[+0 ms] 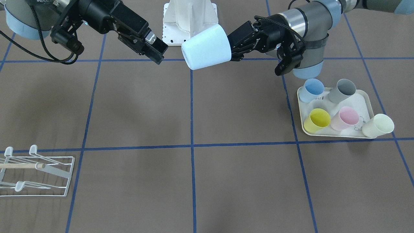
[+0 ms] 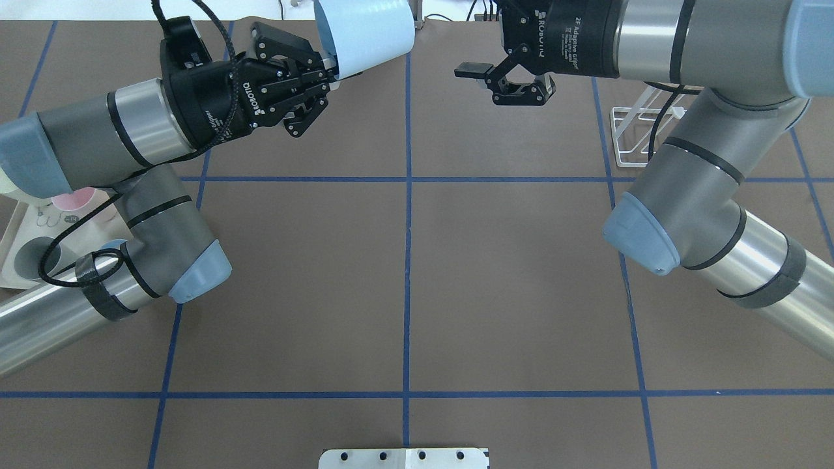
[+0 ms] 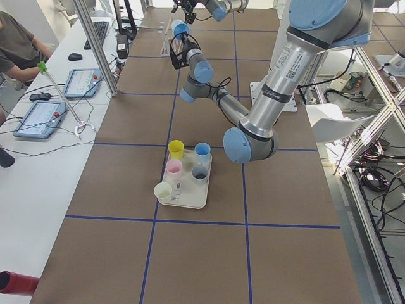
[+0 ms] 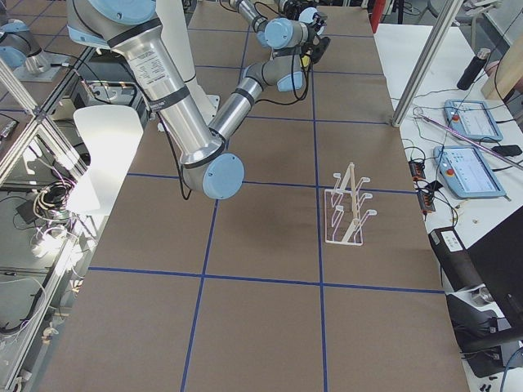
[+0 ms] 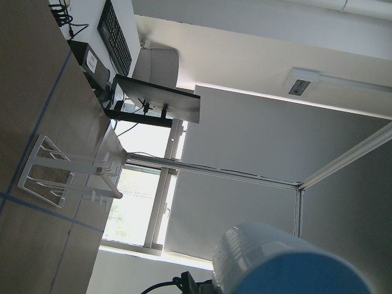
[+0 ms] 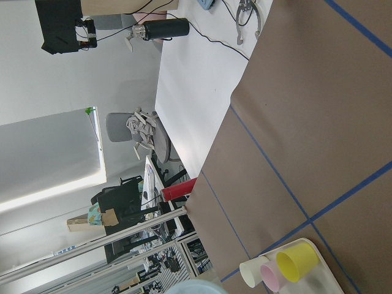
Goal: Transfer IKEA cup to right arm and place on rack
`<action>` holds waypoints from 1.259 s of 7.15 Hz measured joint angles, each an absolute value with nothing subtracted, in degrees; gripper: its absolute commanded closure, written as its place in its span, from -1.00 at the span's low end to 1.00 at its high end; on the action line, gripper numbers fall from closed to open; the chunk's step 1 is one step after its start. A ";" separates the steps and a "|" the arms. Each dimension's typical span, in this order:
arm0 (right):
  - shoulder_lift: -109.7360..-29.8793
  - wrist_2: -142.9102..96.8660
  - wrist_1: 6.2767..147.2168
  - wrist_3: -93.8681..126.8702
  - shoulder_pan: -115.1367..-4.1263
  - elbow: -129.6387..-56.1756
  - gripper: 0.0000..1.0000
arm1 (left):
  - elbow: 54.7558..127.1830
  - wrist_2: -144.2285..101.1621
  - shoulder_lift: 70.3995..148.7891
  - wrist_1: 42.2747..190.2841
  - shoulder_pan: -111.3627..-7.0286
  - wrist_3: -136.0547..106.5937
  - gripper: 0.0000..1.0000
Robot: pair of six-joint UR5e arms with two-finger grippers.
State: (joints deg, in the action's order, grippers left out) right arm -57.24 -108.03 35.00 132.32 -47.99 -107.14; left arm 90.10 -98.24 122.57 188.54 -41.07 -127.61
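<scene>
The pale blue cup hangs on its side in the air above the middle of the table, well away from the white robot base. The left gripper holds it, fingers clamped on one end of the cup while the other end points across at the right arm. The right gripper is level with the cup and just beside its free end, not touching it; the overhead view shows its fingers spread apart with nothing between them. The white wire rack stands near the table's corner on the right arm's side, by the operators' edge. On the left arm's side a cream tray carries five more cups: blue, grey, yellow, pink and cream.
</scene>
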 measured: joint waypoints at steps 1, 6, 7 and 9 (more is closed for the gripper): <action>-57.10 -107.58 35.02 132.81 -47.96 -107.14 -0.99 | 90.09 -98.20 122.81 188.51 -40.83 -127.61 1.00; -56.46 -107.03 35.07 133.24 -47.65 -107.02 -0.99 | 88.90 -98.17 125.22 188.06 -40.31 -127.62 1.00; -56.43 -107.01 35.07 133.24 -47.54 -107.02 -0.99 | 88.39 -98.17 125.99 187.98 -40.25 -127.62 1.00; -56.43 -107.04 35.07 133.24 -47.37 -106.99 -0.99 | 87.19 -98.15 127.63 187.82 -39.81 -127.56 1.00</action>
State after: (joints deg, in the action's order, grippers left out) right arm -56.43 -107.04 35.07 133.24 -47.37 -106.99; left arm 87.19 -98.15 127.63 187.82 -39.81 -127.56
